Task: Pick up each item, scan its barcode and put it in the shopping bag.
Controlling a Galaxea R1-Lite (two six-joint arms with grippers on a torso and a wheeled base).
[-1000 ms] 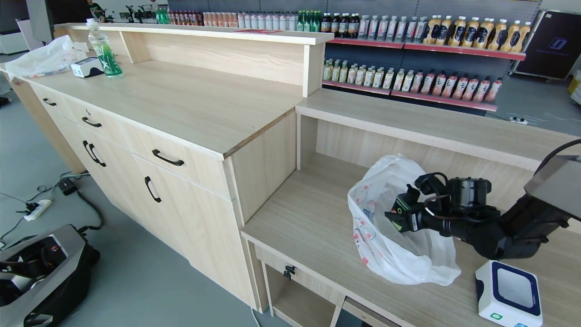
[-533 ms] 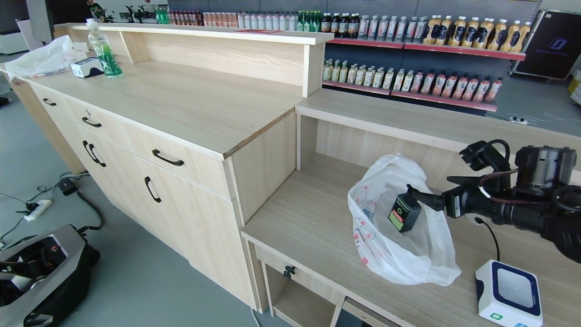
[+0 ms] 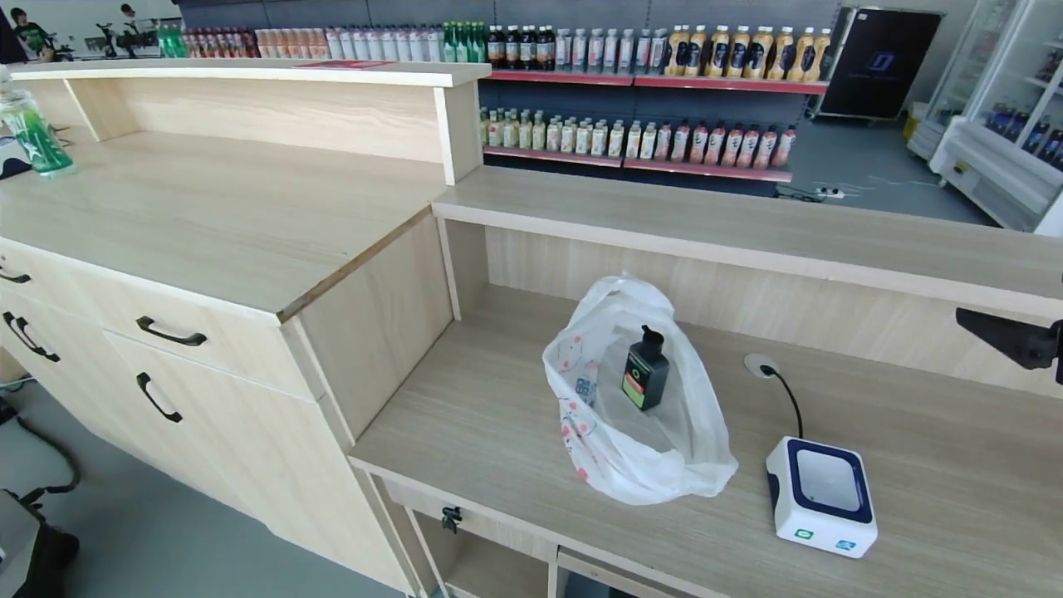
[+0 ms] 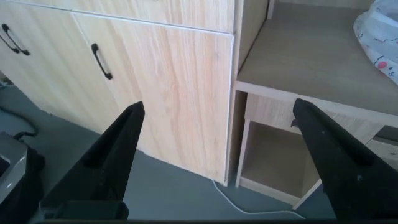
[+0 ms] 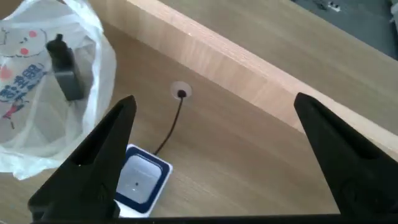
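1. Shop shelves of drinks (image 3: 631, 75) fill the back; the checkout counter (image 3: 498, 399) in front carries the work on its low part.
2. Your shopping bag (image 3: 639, 469) lies open on that low part. The scanner (image 3: 820, 497) is just beside it on your right, with its cable (image 3: 787, 397) running to a hole at the back.
3. The black bottle (image 3: 645, 380) stands roughly upright inside the bag, so I judge this item bagged.
4. Likely step: clear off and fetch the next item. Lift away high, because the bag is floppy and a brush on its rim or on the cable could tip the bottle.
5. Likely candidate: the green bottle (image 3: 29, 133) on the taller counter, well apart on your left. Turn its barcode to the scanner window before bagging.
6. The right gripper (image 5: 214, 102) has its jaws spread wide and holds nothing. It is above the counter, with bag and scanner below it.
7. The left gripper (image 4: 217, 106) is also wide and empty, held high by the cabinet front (image 4: 174, 81).
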